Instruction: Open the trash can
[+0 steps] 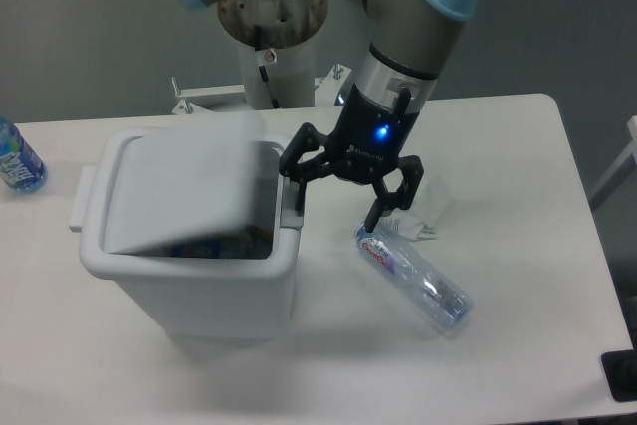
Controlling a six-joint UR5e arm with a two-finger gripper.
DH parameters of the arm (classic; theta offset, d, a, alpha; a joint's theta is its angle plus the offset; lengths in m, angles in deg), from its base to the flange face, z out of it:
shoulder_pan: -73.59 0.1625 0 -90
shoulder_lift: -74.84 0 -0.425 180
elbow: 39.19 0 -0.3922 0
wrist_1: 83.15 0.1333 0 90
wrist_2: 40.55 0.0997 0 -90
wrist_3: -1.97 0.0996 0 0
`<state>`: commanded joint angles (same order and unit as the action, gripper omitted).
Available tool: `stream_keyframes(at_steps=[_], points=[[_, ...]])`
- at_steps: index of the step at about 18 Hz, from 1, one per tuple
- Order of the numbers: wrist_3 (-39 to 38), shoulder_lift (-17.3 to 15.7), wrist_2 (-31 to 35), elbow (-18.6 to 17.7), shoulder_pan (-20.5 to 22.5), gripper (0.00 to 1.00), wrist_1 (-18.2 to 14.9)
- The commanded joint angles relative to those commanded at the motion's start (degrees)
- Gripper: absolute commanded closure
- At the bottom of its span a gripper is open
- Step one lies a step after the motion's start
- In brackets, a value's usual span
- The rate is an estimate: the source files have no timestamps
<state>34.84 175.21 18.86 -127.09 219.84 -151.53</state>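
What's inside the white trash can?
The trash can has its lid lifting, blurred. Through the gap shows something dark with blue and reddish bits. The lid covers the rest, so I cannot tell.
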Motion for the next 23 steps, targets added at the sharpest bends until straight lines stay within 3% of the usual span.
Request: stream_keyframes(at_steps=[8,18,23], points=[[0.0,-0.17,0.0,0.35,0.0,0.0,-0.09],[0.09,0.35,0.0,4.56,2.02,0.0,1.67],[1.23,4.82,0.09,4.92,6.49,0.0,9.13]])
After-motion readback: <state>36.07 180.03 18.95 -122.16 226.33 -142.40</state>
